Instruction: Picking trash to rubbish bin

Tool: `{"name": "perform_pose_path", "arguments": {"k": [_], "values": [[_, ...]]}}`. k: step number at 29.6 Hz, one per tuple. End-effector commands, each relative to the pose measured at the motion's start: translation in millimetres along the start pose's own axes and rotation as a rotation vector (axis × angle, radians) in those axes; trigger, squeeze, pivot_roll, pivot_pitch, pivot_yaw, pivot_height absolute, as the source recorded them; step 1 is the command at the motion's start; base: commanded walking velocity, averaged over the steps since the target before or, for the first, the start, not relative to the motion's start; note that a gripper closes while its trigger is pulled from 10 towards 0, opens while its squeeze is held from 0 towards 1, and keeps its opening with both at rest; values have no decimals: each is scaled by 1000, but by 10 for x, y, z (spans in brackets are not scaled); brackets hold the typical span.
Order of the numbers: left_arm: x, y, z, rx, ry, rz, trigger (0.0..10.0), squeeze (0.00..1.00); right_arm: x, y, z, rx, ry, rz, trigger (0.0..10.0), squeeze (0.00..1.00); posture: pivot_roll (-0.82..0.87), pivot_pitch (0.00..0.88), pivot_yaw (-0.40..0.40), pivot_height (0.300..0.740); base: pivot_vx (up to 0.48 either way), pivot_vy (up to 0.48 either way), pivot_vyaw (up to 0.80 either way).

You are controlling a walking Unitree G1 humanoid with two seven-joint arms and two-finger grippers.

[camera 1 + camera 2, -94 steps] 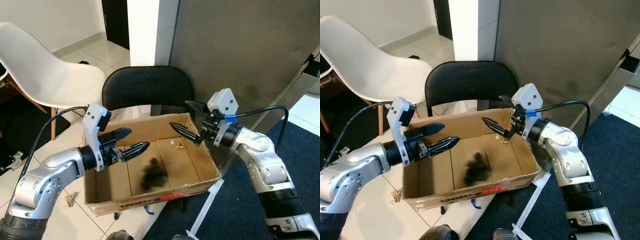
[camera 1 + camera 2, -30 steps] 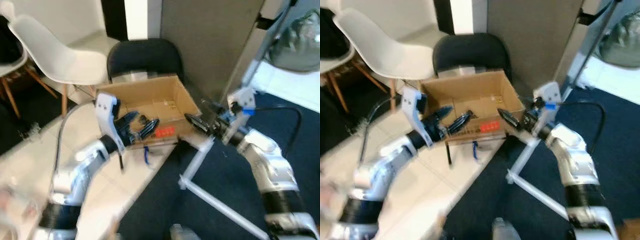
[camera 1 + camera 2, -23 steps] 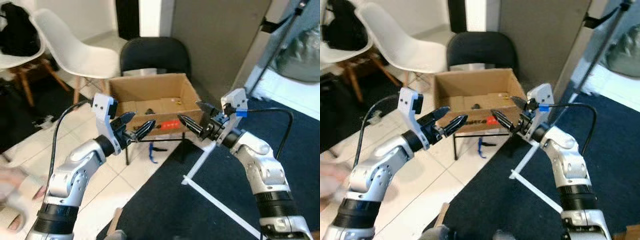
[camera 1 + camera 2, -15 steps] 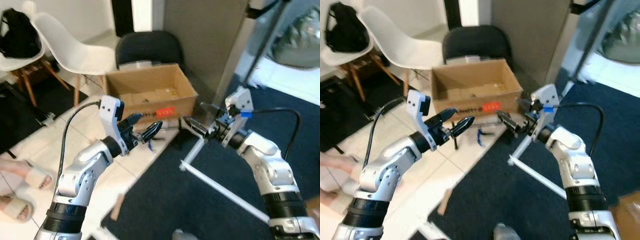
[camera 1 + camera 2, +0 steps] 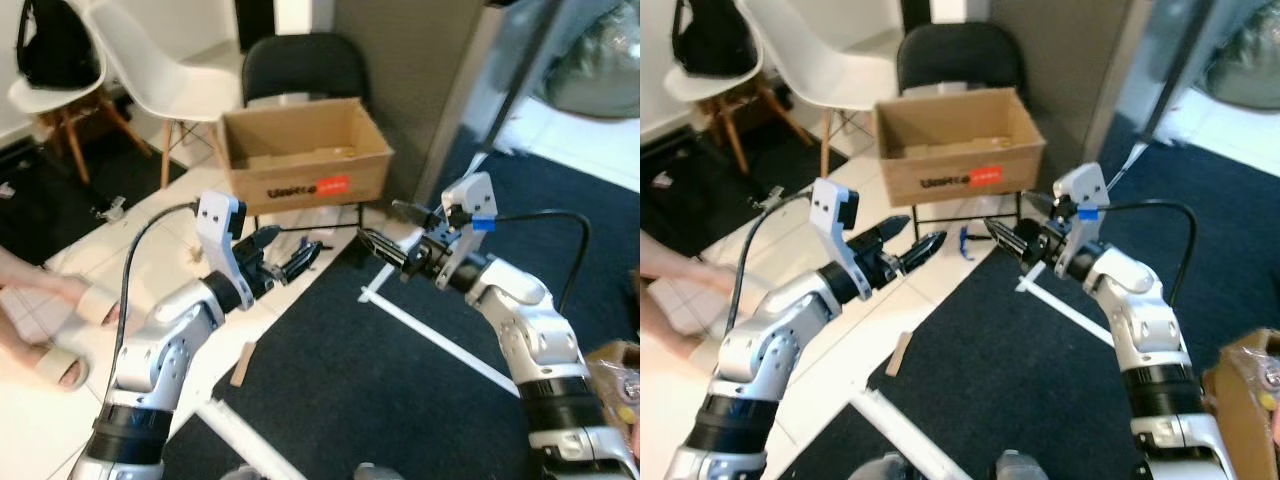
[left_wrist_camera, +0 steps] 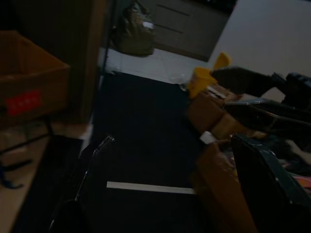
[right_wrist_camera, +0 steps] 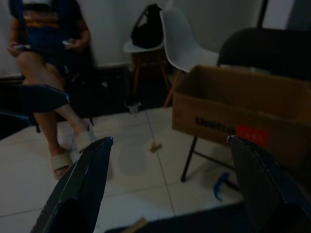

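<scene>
The robot is standing back from the cardboard box (image 5: 305,150) on the black chair (image 5: 300,65), both the left gripper (image 5: 285,258) and right gripper (image 5: 385,243) hanging empty, jaws wide; it is likely seeking more trash, perhaps the brown scrap (image 5: 243,363) on the floor

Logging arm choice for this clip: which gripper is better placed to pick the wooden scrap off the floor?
Left, probably. The left gripper is open, empty, and on the wooden scrap's side; the right gripper hangs over the dark carpet.
</scene>
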State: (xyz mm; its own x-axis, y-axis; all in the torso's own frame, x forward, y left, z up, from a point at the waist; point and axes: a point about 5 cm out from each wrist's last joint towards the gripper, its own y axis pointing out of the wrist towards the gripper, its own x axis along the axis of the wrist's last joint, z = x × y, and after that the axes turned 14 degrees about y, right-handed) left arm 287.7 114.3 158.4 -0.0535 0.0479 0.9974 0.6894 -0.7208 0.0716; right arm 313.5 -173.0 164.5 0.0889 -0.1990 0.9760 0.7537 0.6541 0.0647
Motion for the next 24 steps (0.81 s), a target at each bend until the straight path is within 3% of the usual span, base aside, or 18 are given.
{"name": "perform_pose_path", "arguments": {"k": [1, 24], "values": [[-45, -35, 13, 10, -4, 17, 10000, 0, -13, 21, 31, 11, -5, 3, 10000, 0, -49, 0, -21, 740, -401, 0, 0], [-49, -7, -7, 2, -10, 8, 10000, 0, -4, 24, 23, 16, -6, 2, 10000, 0, -56, 0, -21, 740, -399, 0, 0]]}}
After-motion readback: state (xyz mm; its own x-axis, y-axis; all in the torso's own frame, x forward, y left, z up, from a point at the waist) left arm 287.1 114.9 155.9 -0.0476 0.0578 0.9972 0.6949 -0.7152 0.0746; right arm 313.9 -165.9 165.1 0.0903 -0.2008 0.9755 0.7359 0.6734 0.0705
